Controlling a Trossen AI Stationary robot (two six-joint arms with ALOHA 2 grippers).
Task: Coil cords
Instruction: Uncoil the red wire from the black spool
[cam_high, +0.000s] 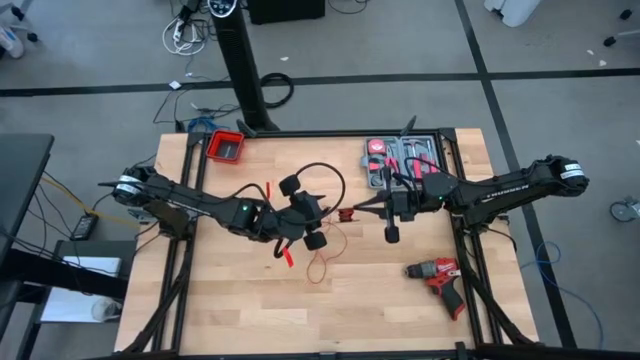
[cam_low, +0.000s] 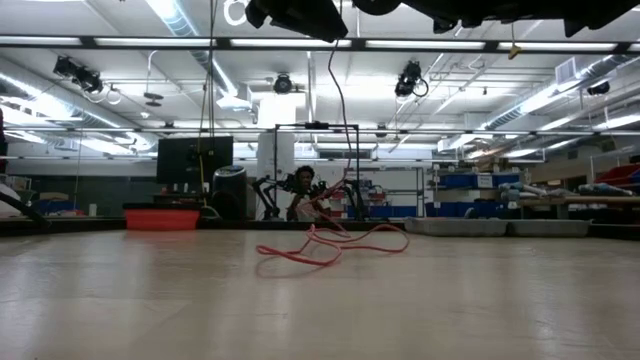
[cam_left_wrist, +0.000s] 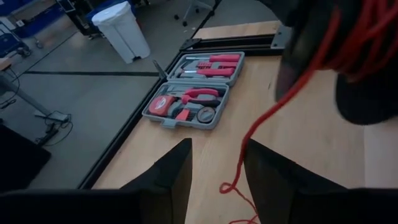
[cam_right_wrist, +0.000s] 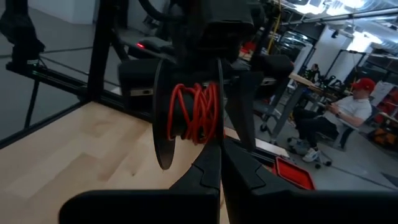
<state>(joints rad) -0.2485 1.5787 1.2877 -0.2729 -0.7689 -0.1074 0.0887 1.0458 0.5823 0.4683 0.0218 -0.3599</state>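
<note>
A: Red wire, that's the cord (cam_right_wrist: 198, 113), wound in several turns round a dark spool-like part held by the right gripper. Seen from the right wrist cam, turns sit between two dark flanges.

B: Left fingers (cam_left_wrist: 168, 177) — state?

A: Spread apart in its own wrist view, nothing between the tips. Cord runs down past them, just beside one finger, not pinched. So left isn't clamping the wire w/ its tips; the spool in the right gripper is what holds it.

B: Right gripper (cam_high: 392, 222)?

A: Clenched, fingers pressed together, tips pointing at the wound turns. Can't tell if a strand is nipped between them. Sits mid-table, near the left, w/ a short gap.

B: And the rest of the cord?

A: Loose tail trails off the bundle onto the table (cam_high: 240, 310) — a thin loop lies just in front of the left gripper in the top view, and the low cam shows slack red loops flat on the wood.

B: How to do the step well?

A: My read: winding is partway. Keep light tension on the tail so new turns land beside the old ones, not over the flange. Feed slack slowly; loops on the table could snag or knot. Toolkit (cam_high: 402, 160) and drill (cam_high: 440, 280) are well apart, no obstruction.
</note>
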